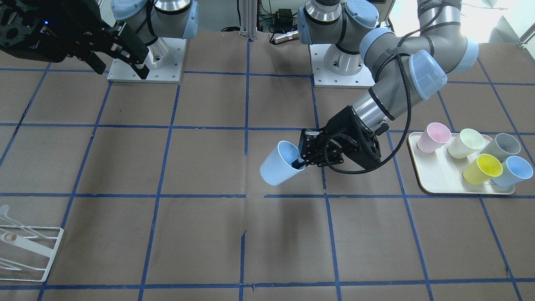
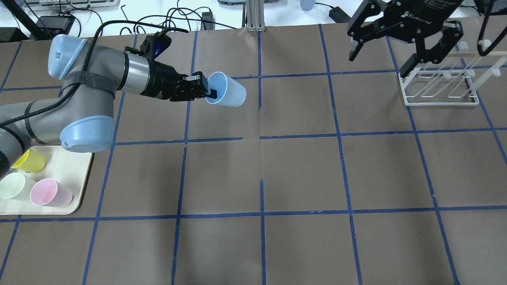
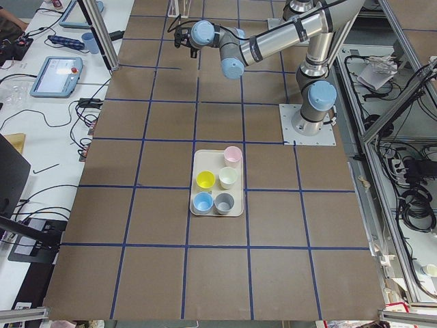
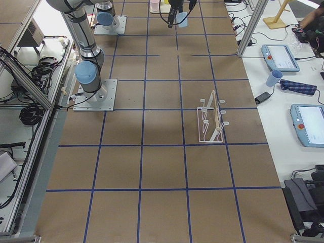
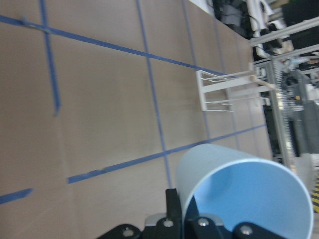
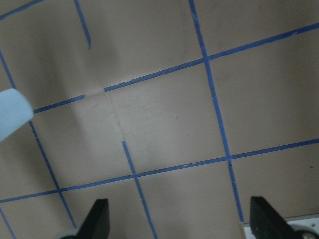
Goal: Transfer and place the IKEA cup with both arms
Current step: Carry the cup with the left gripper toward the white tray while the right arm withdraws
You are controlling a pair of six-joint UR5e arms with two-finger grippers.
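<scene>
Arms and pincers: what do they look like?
Left arm and right arm: silver-grey tubes, light-blue joint caps. A black cable is strapped along the left one. Left pincer and right pincer are black, two-fingered; the right bears white ROBOTIQ lettering.

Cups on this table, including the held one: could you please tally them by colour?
Pale blue plastic tumblers: 2 (held tumbler in the left gripper; second blue tumbler on the cream tray)
Pink plastic tumbler: 1
Pale green plastic tumbler: 1
Grey plastic tumbler: 1
Yellow plastic tumbler: 1
Total: 6 cups
</scene>
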